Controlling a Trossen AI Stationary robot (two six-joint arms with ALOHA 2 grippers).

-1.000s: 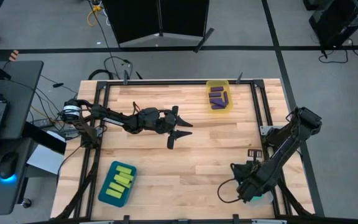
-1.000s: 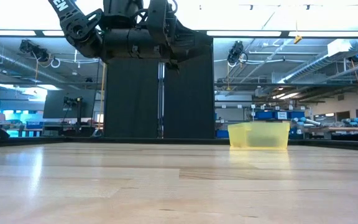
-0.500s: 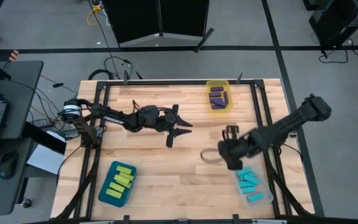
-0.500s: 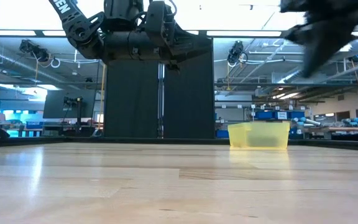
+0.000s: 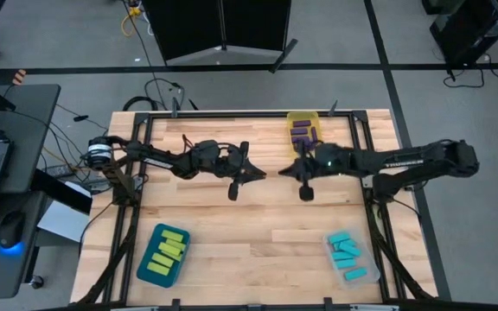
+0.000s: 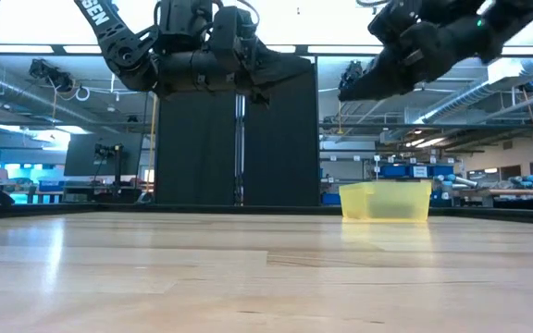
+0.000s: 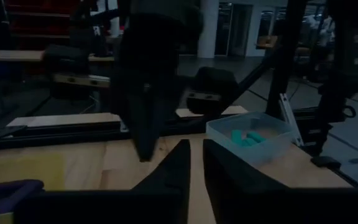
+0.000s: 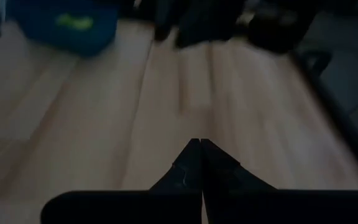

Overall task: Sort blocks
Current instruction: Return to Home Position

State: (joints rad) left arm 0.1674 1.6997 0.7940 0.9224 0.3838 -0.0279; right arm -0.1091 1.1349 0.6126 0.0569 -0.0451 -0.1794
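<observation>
Sorting looks done to me: the purple bars (image 5: 302, 132) sit in the see-through yellow bin (image 6: 385, 202) at the top edge of the high view. The lime green bars (image 5: 168, 249) are in the blue bin (image 5: 156, 276) lower left, and the cyan bars (image 5: 345, 252) in the clear bin (image 7: 253, 146) lower right. I can't spot a loose one on the wooden table (image 5: 258, 233). Both arms hang nose to nose above the middle, carrying nothing, so probably parking. The left gripper (image 7: 196, 149) shows a narrow gap, and the right gripper (image 8: 197, 144) is pinched closed.
</observation>
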